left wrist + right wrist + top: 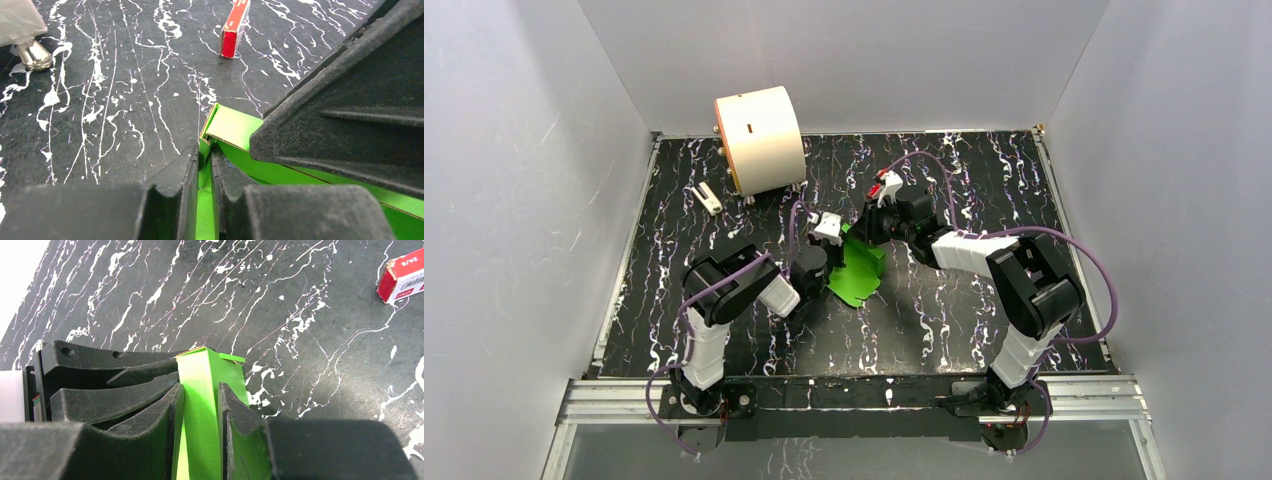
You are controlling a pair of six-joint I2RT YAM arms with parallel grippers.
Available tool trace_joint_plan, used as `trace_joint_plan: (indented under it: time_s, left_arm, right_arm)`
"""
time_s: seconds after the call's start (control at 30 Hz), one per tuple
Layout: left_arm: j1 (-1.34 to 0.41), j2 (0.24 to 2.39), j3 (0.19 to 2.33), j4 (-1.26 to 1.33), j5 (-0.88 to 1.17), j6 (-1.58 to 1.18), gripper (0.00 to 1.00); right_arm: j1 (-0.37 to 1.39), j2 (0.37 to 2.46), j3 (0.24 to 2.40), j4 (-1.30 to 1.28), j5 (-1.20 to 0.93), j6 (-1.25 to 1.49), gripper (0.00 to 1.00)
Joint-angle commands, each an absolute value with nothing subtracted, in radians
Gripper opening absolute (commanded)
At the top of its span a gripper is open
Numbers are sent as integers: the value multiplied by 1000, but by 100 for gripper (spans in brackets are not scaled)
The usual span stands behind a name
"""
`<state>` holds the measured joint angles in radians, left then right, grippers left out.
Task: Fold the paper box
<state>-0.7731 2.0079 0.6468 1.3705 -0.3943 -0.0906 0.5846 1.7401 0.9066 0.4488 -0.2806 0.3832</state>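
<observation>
The bright green paper box [856,275] lies partly folded on the black marbled table, between the two arms. My left gripper [205,155] is shut on a thin upright green wall of the box [235,127] near its corner. Seen from above, this gripper [836,250] is at the box's left edge. My right gripper [200,390] is shut on a raised green side panel [202,375], with a finger pressed against each face. From overhead it [864,232] meets the box's far edge. One right finger [350,110] looms large in the left wrist view.
A large cream cylinder [759,140] stands at the back left, with several metal feet [32,55] showing. A small red block [234,30] [402,275] lies on the table beyond the box. A small white piece [708,198] lies near the cylinder. Grey walls enclose the table.
</observation>
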Motion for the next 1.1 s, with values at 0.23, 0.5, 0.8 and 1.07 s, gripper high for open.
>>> trace_joint_plan:
  time_s: [0.23,0.5,0.8,1.07]
  left_arm:
    - [-831,2022,711,1415,-743,-22,6]
    - [-823,2053,679,1390,-535,-101,7]
    - [-800,2049,671,1372,-549,-264,19]
    - [-742,2002,596,1420,-313,-267,24]
  right_arm:
    - [605,1722,905,357,-301,400,34]
    - [613,1746,905,374,-296,392,35]
    - [635,1740,912,322,-223,340,35]
    - [633,1716,890,341,-205,325,35]
